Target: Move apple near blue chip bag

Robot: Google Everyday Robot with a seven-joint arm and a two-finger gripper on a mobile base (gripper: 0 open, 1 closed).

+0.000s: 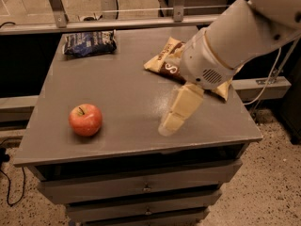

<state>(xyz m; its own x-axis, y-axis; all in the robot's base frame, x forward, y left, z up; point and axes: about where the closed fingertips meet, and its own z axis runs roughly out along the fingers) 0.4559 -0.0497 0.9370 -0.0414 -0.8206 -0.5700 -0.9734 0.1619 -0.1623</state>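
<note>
The apple, red-orange with a short dark stem, sits on the grey table top near its front left. The blue chip bag, dark navy with white print, lies flat at the back left corner. My gripper hangs from the white arm over the front middle of the table, to the right of the apple and well apart from it. It is far from the blue chip bag and holds nothing that I can see.
A larger brown and tan chip bag lies at the back right, partly hidden behind my arm. The grey table has drawers below its front edge. A metal rail runs behind it.
</note>
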